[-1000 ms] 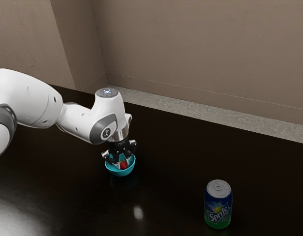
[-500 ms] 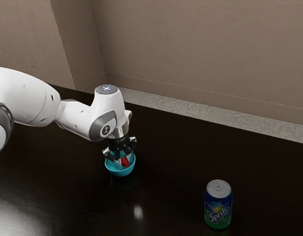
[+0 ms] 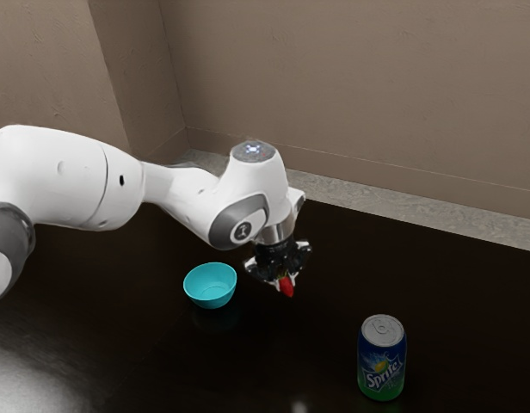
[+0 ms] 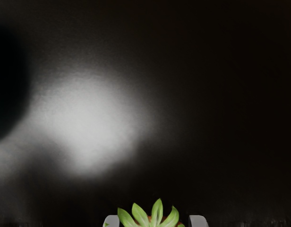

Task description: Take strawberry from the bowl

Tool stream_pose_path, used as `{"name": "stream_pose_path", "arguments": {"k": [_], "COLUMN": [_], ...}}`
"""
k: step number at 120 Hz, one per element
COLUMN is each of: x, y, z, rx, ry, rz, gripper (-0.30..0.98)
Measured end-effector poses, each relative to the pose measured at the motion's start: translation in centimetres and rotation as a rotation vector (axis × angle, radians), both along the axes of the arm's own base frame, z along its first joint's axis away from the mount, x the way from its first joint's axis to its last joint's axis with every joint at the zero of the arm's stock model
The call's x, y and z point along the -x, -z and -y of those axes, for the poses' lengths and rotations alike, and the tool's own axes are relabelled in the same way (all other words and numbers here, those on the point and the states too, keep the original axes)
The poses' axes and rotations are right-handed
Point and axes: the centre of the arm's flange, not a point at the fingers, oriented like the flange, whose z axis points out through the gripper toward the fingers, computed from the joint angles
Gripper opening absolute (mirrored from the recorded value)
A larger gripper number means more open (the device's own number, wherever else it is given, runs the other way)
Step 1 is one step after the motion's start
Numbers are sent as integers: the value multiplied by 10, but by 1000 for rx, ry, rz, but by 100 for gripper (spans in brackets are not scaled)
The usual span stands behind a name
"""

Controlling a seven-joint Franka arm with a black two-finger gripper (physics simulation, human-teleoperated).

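Observation:
My gripper [image 3: 282, 281] is shut on the red strawberry [image 3: 286, 287], holding it above the table, over toward the exterior view's right from the turquoise bowl [image 3: 211, 297]. The bowl stands upright on the table with nothing in it. In the wrist view the strawberry's green leaves [image 4: 157, 216] show between the two grey fingertips of my gripper [image 4: 155, 221].
A Sprite can [image 3: 382, 360] stands upright on the dark table [image 3: 274, 370], nearer the exterior view's lower right than my gripper. Behind the table's far edge runs a pale floor strip [image 3: 385, 202] along the wall.
My gripper has come up out of the bowl with the strawberry and moved toward the exterior view's right. The bowl and the can have stayed where they were.

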Motion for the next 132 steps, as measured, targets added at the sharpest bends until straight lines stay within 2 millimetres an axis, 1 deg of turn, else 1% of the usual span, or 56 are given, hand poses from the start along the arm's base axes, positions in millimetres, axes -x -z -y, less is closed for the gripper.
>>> {"name": "stream_pose_path", "arguments": {"k": [7,15,25,35,52,57,72,80,83,88,92,98,108,117,121,127,132], "x": [-1,-3,-6,-9,-11,-11,-12,-12,-12,-14,-15,-18,-19,-18,-17,-14,-9], "y": [13,22,32,47,56,57,57,56,52,33,11,-36,-114,-198,-228,-270,-296], "z": [17,39,58,63,65,65,65,65,65,61,56,38,-15,-60,-86,-132,-167], "rx": [-2,3,8,4,1,2,10,12,15,22,26,28,17,15,14,10,3], "ry": [25,56,81,86,87,86,89,93,94,100,111,119,128,154,159,152,148], "rz": [-14,-19,-25,-39,-49,-50,-46,-44,-40,-25,-12,8,31,72,86,102,100], "gripper": [0,0,0,-1,-2,4,30,40,43,47,50,53,58,60,61,62,63]}}
